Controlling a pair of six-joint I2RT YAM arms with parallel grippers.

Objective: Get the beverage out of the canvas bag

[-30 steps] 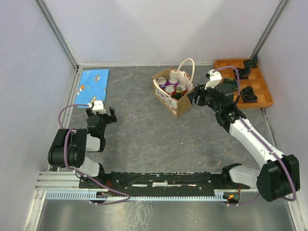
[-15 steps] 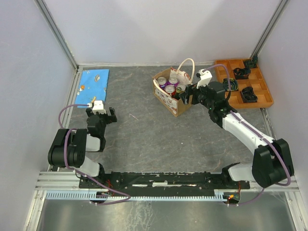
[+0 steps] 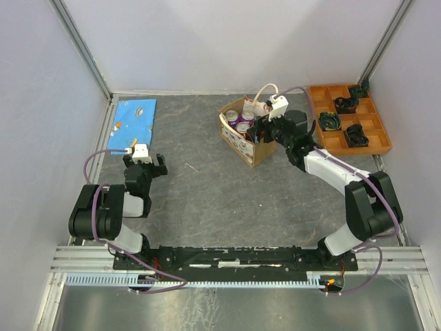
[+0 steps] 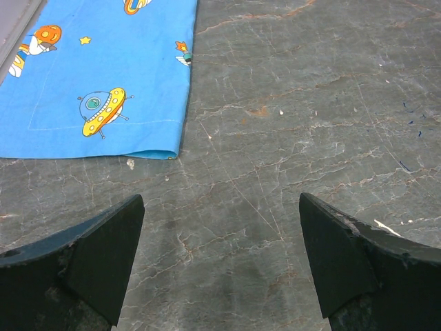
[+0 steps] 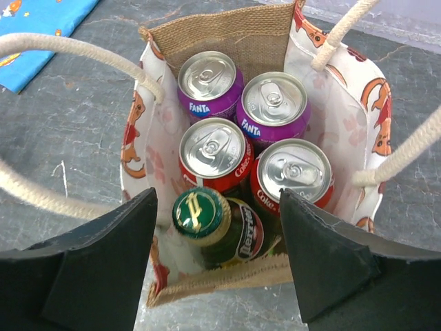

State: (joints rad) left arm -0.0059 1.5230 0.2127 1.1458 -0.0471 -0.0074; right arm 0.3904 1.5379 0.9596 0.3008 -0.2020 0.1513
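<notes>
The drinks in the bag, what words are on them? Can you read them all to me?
"FANTA": on the left purple can.
"FANTA": on the right purple can.
"Coke": on the left red can, partly hidden.
"Coke": on the right red can, partly hidden.
Green bottle: label too blurred to read.
Bag: only red pictures, no words that I can see.

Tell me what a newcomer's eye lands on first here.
The canvas bag at the far middle, packed with two purple Fanta cans, two red cola cans and a green-capped bottle. The right end effector hovers open over it, jaws either side of the bottle. Also a blue cartoon cloth far left and an orange tray far right.
</notes>
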